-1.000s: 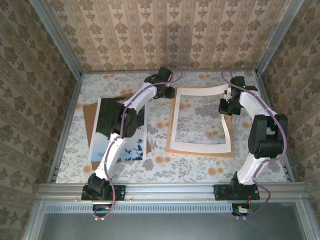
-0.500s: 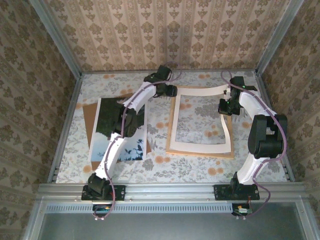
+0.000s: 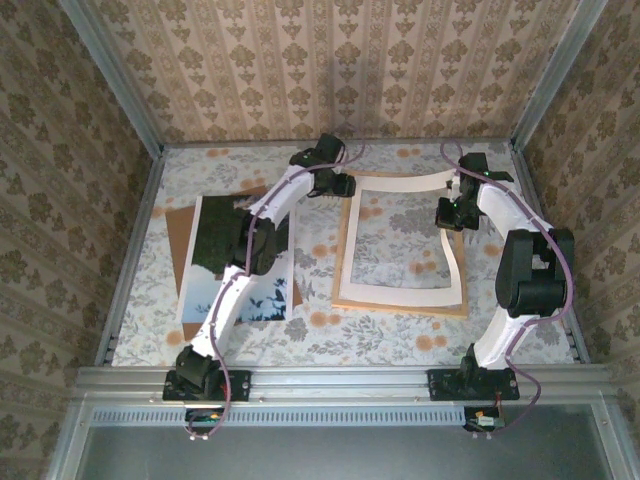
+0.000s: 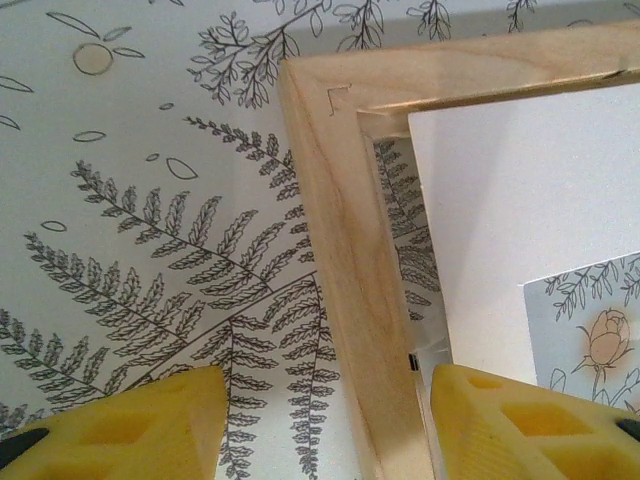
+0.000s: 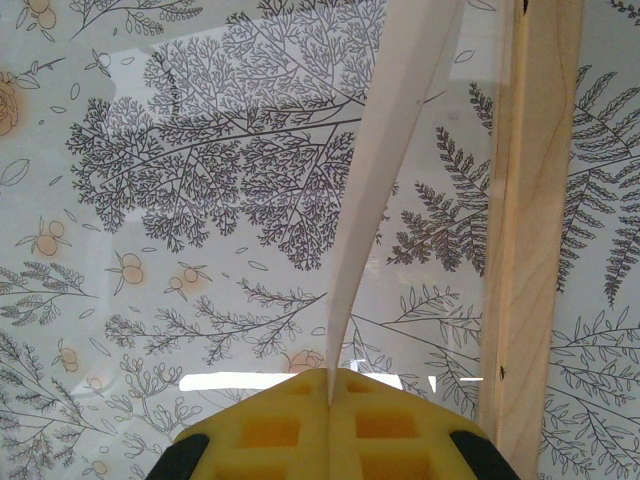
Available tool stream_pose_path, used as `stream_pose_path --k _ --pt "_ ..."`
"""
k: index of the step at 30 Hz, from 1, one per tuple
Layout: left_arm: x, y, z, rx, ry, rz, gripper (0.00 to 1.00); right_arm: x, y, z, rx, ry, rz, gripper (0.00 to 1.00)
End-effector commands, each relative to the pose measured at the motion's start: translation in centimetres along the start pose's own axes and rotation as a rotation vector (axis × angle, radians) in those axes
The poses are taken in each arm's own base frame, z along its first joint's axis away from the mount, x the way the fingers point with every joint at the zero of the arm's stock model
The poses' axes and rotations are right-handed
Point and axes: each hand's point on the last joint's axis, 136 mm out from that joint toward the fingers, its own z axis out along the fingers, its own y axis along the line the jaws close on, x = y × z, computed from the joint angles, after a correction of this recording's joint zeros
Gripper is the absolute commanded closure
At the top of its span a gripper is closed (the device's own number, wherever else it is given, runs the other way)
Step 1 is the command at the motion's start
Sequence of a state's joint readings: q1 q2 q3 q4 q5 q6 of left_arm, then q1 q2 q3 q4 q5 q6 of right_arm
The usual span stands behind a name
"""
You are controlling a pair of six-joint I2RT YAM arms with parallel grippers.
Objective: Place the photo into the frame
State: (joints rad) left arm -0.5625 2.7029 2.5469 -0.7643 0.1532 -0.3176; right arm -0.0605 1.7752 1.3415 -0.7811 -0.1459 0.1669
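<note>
The frame [image 3: 400, 306], thin light wood, lies flat at centre right. A white mat [image 3: 395, 184] sits inside it, its right strip lifted and bowed. My right gripper [image 3: 447, 213] is shut on that strip, pinching the thin white sheet [image 5: 400, 130] between its yellow pads beside the right moulding [image 5: 530, 200]. My left gripper [image 3: 343, 186] hangs open over the frame's far-left corner, one finger on either side of the left moulding [image 4: 340, 220], with the gripper [image 4: 325, 400] apart from the wood. The photo [image 3: 215, 240] lies flat at the left, partly under my left arm.
A brown backing board [image 3: 172, 245] lies under the photo. Floral cloth [image 3: 320, 330] covers the table. Patterned walls and metal rails close in the back and sides. A raised rail [image 3: 330, 380] runs along the near edge by the arm bases.
My left gripper has shifted slightly right onto the frame's corner and its jaws have widened a little. The right arm holds the mat as before.
</note>
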Motion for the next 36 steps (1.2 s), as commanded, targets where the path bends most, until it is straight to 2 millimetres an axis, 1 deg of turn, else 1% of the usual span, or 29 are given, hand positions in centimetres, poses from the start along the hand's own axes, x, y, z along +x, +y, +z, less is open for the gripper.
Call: stream_pose_path --k 1,5,10,16,18,23,28,30,32,36 --pt "0.7 0.1 0.7 -0.012 0.025 0.022 0.42 0.5 0.6 -0.4 -0.013 0.010 -0.018 1.00" --pt "1.2 0.4 1.1 -0.021 0.044 0.021 0.42 0.5 0.6 -0.3 -0.013 0.013 -0.018 1.00" --pt "1.8 0.8 1.1 -0.046 0.067 0.023 0.50 0.5 0.7 -0.3 -0.012 0.011 -0.022 1.00" --pt "2.4 0.7 1.2 -0.040 0.090 0.024 0.52 0.5 0.6 -0.4 -0.006 0.010 -0.020 1.00" --pt "2.5 1.0 1.2 -0.059 0.094 0.021 0.53 0.4 0.7 -0.3 -0.009 0.006 -0.018 1.00" --pt "3.0 2.5 0.4 -0.075 0.120 -0.048 0.57 0.1 1.3 0.1 -0.044 0.010 -0.012 1.00" --pt "3.3 2.2 -1.1 -0.044 0.109 -0.061 0.57 -0.4 2.3 0.7 -0.089 0.014 -0.015 1.00" --pt "3.1 2.2 -1.7 -0.034 0.099 -0.067 0.55 -0.6 2.5 1.1 -0.101 0.015 -0.015 1.00" --pt "2.6 2.6 -2.1 -0.034 0.086 -0.076 0.54 -0.8 2.6 1.5 -0.106 0.019 -0.019 1.00" --pt "0.1 2.6 -3.5 -0.008 0.023 -0.090 0.50 -0.9 2.3 2.3 -0.092 0.025 -0.012 1.00"
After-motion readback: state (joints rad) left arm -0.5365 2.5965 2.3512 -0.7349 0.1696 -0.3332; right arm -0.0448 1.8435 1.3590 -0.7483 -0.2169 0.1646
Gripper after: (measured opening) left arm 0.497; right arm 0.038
